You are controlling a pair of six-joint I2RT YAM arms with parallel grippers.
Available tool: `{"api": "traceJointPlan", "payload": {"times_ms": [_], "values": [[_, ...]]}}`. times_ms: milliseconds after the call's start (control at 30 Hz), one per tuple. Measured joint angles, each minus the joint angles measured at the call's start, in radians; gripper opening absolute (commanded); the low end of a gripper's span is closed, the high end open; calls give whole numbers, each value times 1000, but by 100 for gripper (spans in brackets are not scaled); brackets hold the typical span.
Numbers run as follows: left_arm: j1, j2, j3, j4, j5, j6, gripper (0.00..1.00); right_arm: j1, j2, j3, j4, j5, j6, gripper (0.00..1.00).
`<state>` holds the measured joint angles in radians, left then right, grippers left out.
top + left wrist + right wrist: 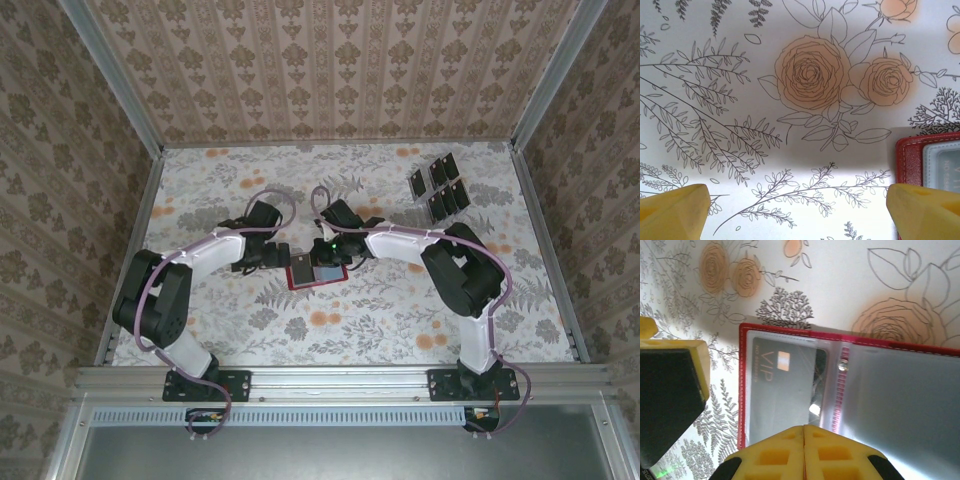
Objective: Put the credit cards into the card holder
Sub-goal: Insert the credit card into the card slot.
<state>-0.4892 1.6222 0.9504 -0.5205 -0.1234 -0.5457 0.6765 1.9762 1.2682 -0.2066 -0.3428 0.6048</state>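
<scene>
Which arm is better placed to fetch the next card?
Right. The cards lie far right, on its side. The left gripper, open, sits at the wallet's left edge, farther away, probably better steadying it.

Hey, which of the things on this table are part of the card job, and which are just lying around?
Part of the job:
- open red card holder
- loose black credit cards, grouped at the far right
- VIP card, already in a pocket

Just there:
- floral table cover
- patterned walls
</scene>
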Motion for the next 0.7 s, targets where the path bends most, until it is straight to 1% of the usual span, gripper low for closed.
{"api": "traceJointPlan", "payload": {"times_ms": [700], "values": [[0,8,-20,-1,0,0,100,-2,45,-5,-2,-1,0,10]]}}
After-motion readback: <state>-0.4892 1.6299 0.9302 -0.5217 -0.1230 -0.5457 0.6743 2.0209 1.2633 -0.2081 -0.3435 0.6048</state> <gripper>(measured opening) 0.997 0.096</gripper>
